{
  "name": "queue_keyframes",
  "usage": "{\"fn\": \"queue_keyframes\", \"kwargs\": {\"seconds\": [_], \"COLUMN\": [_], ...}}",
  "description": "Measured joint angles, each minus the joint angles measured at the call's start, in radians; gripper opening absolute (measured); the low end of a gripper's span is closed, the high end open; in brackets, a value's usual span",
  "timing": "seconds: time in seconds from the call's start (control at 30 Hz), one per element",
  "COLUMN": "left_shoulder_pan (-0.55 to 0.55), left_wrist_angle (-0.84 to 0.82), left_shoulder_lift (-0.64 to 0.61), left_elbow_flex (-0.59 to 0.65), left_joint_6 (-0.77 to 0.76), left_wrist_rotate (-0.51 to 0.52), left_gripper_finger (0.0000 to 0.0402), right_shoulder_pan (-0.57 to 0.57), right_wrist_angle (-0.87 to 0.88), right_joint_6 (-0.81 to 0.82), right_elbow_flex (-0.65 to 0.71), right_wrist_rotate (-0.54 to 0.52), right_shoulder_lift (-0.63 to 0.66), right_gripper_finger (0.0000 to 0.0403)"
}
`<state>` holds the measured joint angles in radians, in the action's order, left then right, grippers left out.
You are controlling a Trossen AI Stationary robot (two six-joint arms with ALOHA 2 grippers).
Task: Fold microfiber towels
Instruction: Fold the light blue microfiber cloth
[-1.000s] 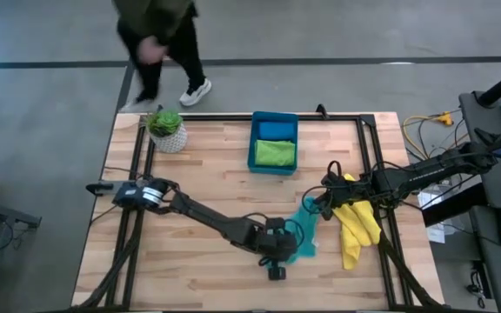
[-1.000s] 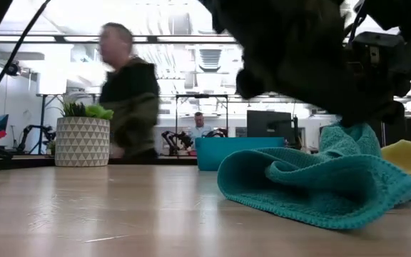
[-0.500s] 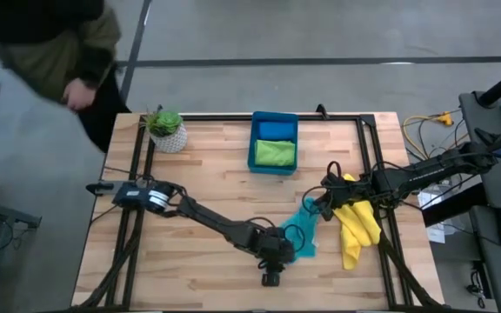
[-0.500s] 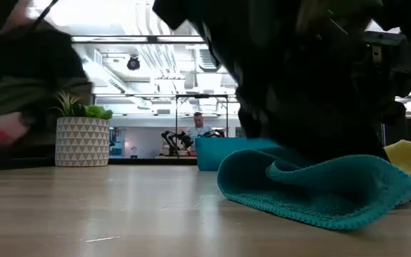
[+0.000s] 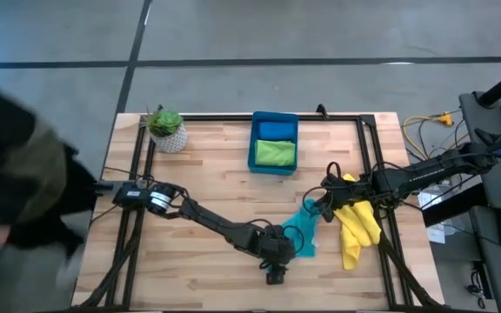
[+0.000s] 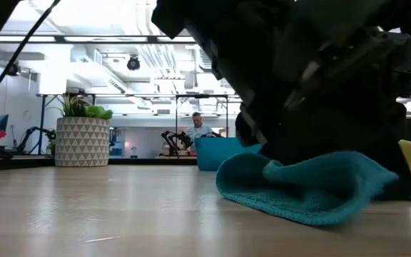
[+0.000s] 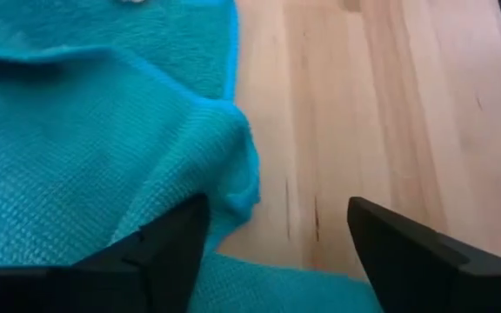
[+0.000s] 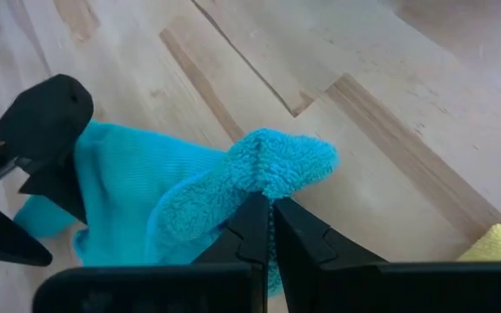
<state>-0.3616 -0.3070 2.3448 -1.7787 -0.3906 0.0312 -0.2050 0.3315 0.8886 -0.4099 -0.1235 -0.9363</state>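
The teal towel (image 5: 303, 231) lies bunched on the table right of centre, its rolled near edge (image 6: 298, 193) on the wood. My left gripper (image 7: 277, 248) stands open low over that near part (image 5: 276, 255), one finger above the cloth (image 7: 103, 130), the other above bare wood. My right gripper (image 5: 319, 207) is shut on the towel's far right part (image 8: 277, 165). Just right of the teal towel lies a yellow towel (image 5: 356, 226). A blue towel (image 5: 275, 129) and a lime green one (image 5: 274, 153) lie in the bin (image 5: 251, 148). My left gripper hangs open right over the teal towel; whether a finger touches the cloth I cannot tell. My right gripper pinches a bunched tip of the teal towel (image 8: 272, 178) between its two shut fingers (image 8: 252, 228), coming from the table's right side. That tip is raised above the wood, and the towel's remaining cloth lies slack on the table.
A potted plant (image 5: 166, 129) stands at the far left corner. The teal-blue bin (image 6: 223, 151) sits at the far middle. A person (image 5: 11, 183) stands off the table's left edge. Bare wood stretches across the left half and the near edge.
My left gripper has opened above the teal towel, sinking a little toward it. The towel's near fold still lies about as it did on the wood. The person has walked from behind the table around to its left side.
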Motion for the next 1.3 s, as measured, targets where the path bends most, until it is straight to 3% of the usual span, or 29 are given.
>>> {"fn": "queue_keyframes", "kwargs": {"seconds": [0.17,0.33,0.4,0.6,0.8,0.93,1.1,1.3], "left_shoulder_pan": [0.02,0.024,0.024,0.017,0.0,-0.003,-0.001,-0.075], "left_wrist_angle": [-0.045,-0.062,-0.068,-0.149,-0.325,-0.431,-0.511,-0.511], "left_shoulder_lift": [0.03,0.036,0.023,-0.077,-0.322,-0.433,-0.557,-0.644], "left_elbow_flex": [-0.016,-0.014,-0.016,-0.007,0.006,0.065,0.181,0.347], "left_joint_6": [-0.11,-0.155,-0.159,-0.152,-0.146,-0.146,-0.155,-0.281], "left_wrist_rotate": [-0.011,-0.023,-0.019,0.046,0.288,0.371,0.389,0.303], "left_gripper_finger": [0.0193,0.0054,0.0015,0.0001,0.0001,0.0,0.0,0.0], "right_shoulder_pan": [0.0,0.0,0.0,0.0,0.0,-0.002,-0.048,-0.226], "right_wrist_angle": [0.001,0.002,0.001,0.001,0.0,-0.007,-0.068,-0.121], "right_joint_6": [-0.004,-0.007,-0.008,-0.036,-0.095,-0.11,-0.073,-0.015], "right_elbow_flex": [0.001,0.001,0.001,0.001,-0.001,-0.009,-0.03,-0.106], "right_wrist_rotate": [0.0,0.0,0.0,0.007,0.034,0.049,0.052,0.008], "right_shoulder_lift": [0.0,0.0,0.001,0.002,0.008,0.013,0.011,0.011], "right_gripper_finger": [0.0009,0.0009,0.0009,0.0009,0.0009,0.0009,0.0009,0.0009]}}
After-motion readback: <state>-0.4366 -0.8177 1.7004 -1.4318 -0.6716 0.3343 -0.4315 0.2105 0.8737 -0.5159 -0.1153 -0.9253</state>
